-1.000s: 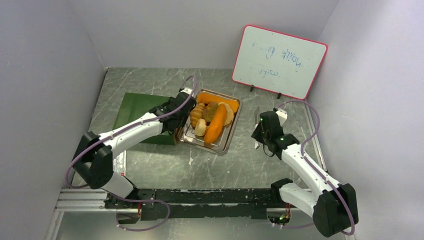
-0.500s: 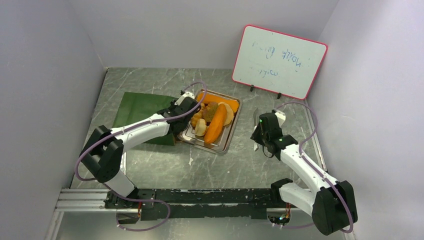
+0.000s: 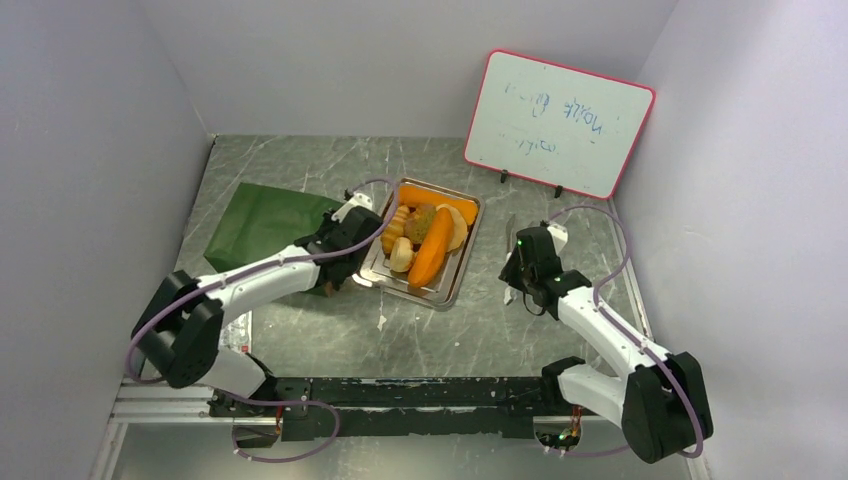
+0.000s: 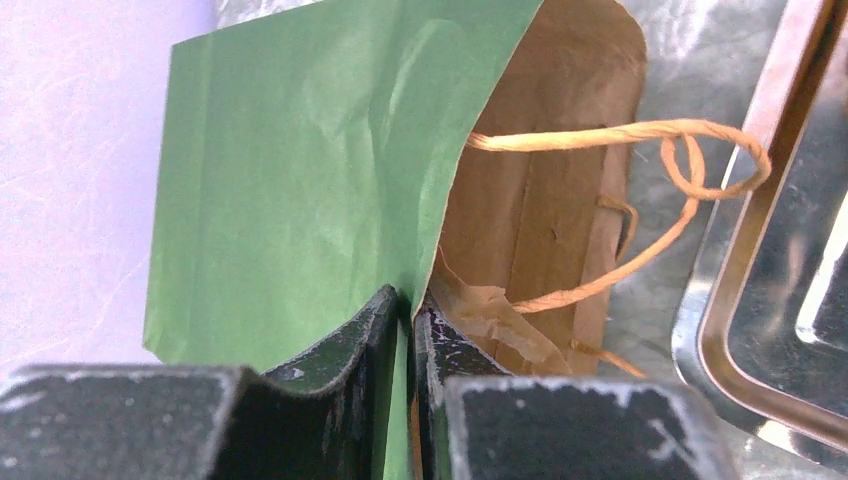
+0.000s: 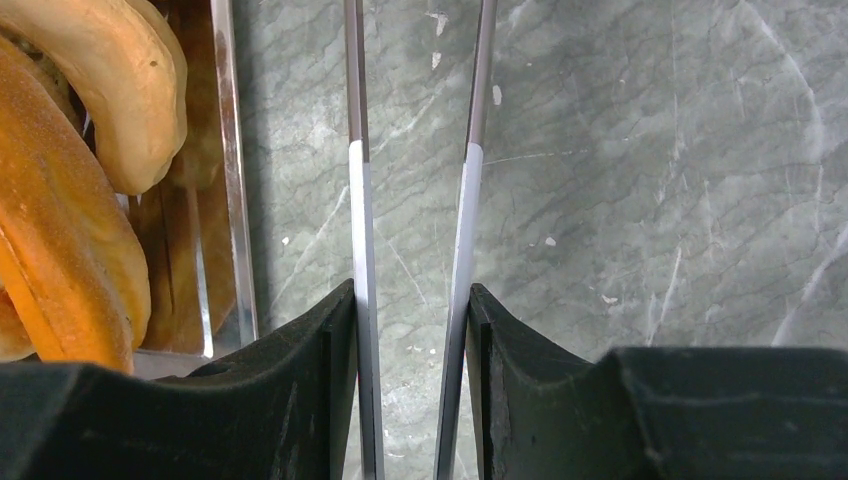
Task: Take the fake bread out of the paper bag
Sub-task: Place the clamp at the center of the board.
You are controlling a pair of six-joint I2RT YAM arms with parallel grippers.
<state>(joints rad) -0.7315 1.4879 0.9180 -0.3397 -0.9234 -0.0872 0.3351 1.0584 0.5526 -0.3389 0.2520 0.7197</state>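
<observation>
The dark green paper bag [image 3: 262,222] has its rim raised above the table, left of a metal tray [image 3: 455,285]. In the left wrist view its green side [image 4: 300,180] and brown inside with twisted handles [image 4: 640,135] show; no bread is visible inside. My left gripper [image 3: 328,272] [image 4: 410,300] is shut on the bag's rim at its mouth. The fake bread [image 3: 432,245] [image 5: 70,230], several orange and tan pieces, lies in the tray. My right gripper [image 3: 520,262] [image 5: 412,295] holds metal tongs [image 5: 357,200] over bare table, right of the tray.
A red-framed whiteboard [image 3: 558,122] stands at the back right. The tray's rim [image 4: 740,300] [image 5: 232,200] is close beside both grippers. Grey walls enclose the marbled table on three sides.
My left gripper has closed on the bag's rim. The left arm has drawn back to the left, and the bag has shifted and turned leftward with it. The right arm has barely moved.
</observation>
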